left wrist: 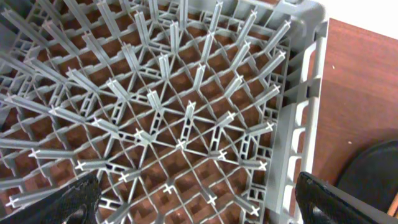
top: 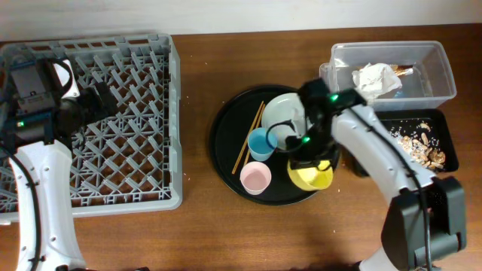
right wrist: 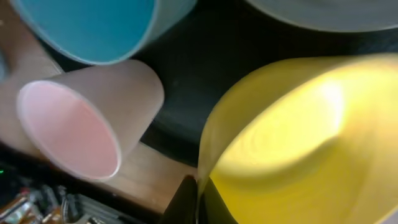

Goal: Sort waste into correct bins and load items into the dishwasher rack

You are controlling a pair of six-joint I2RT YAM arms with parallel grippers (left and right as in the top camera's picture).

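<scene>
So the right claw (top: 309,159) is clamping down on the rim of the round yellow plastic bowl (top: 312,179). The bowl is held in the air over the near-right edge of the big round black serving tray (top: 226,150), with its mouth facing the wrist camera. The pair of thin wooden chopsticks (top: 251,135) is lying on the tray's left part. Their long axis is running diagonally, with the far ends pointing toward the pale grey-green round plate (top: 282,111). The small light-blue cup (top: 261,141) and small pink cup (top: 256,178) are standing mouth-up next to them. The left claw (left wrist: 198,183) is hanging spread wide over the large grey plastic dishwasher rack (top: 175,113), gripping nothing.
</scene>
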